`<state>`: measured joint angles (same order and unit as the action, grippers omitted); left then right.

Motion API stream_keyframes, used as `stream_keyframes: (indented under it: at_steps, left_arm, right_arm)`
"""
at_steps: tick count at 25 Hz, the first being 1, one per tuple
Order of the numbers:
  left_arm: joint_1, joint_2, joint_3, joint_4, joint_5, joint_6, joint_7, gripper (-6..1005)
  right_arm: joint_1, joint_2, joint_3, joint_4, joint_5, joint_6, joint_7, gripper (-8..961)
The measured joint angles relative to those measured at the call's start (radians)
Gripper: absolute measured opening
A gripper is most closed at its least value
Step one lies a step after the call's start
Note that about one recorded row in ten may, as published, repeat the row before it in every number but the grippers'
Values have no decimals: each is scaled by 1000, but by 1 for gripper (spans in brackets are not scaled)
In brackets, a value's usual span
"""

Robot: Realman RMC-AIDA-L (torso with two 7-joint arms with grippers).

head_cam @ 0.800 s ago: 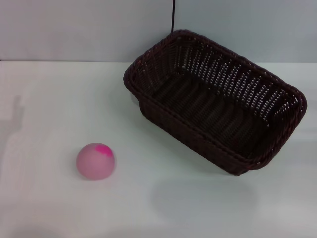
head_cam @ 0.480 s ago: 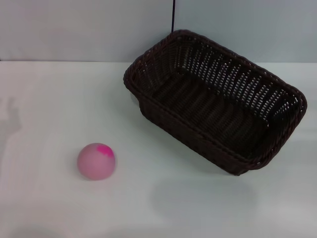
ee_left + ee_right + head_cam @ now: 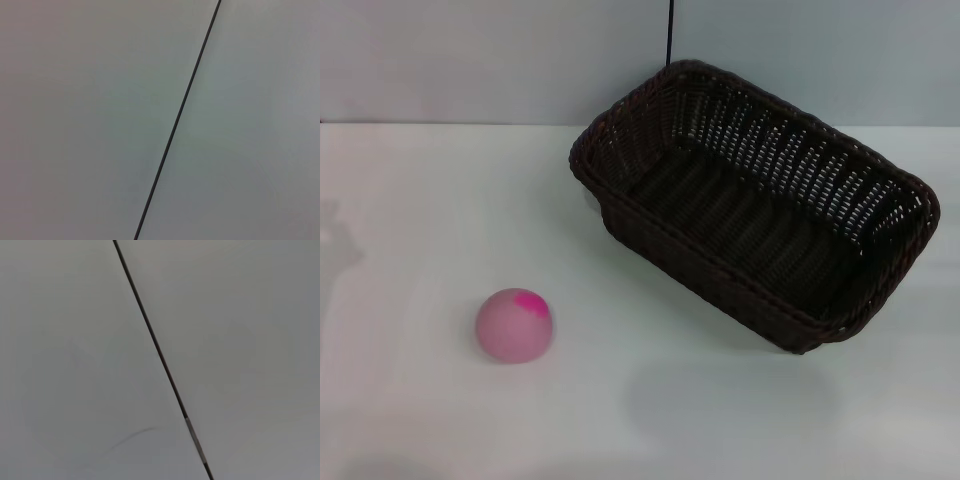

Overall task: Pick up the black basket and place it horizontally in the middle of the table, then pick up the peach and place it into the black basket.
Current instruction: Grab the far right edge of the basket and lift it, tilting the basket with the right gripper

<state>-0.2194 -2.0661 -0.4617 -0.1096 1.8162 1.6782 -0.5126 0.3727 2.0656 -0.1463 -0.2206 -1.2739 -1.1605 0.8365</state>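
Observation:
The black basket (image 3: pixel 752 200) stands on the white table (image 3: pixel 440 200) at the back right, turned diagonally, open side up and empty. The peach (image 3: pixel 515 324) rests on the table at the front left, well apart from the basket, its magenta patch on top. Neither gripper shows in the head view. Both wrist views show only a plain grey wall with a thin dark seam, with no fingers and no task objects.
A grey wall (image 3: pixel 470 60) rises behind the table's back edge, with a thin dark vertical seam (image 3: pixel 671 30) above the basket. A faint shadow lies on the table at the far left (image 3: pixel 338 240).
The faint shadow at the table's far left has shifted further left and faded. The basket and the peach have not moved.

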Motion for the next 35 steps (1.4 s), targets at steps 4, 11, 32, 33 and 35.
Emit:
stream_keyframes:
  at_steps: [4, 11, 32, 33, 35]
  left_arm:
    - [0, 1, 4, 1, 0, 0, -1, 14]
    - [1, -1, 7, -5, 0, 2, 1, 30]
    - [18, -3, 10, -9, 0, -6, -26, 512]
    - [18, -3, 11, -8, 0, -7, -26, 512]
    - [19, -3, 12, -9, 0, -10, -26, 512]
  right_arm:
    - [-24, -16, -84, -95, -53, -44, 183, 452]
    - [-30, -85, -239, -486, -401, -218, 735, 457]
    - [367, -205, -370, -894, -1214, -633, 1264, 785]
    - [375, -205, -401, -886, -1236, -626, 1264, 800]
    - [380, -204, -458, -869, -1255, -609, 1262, 814]
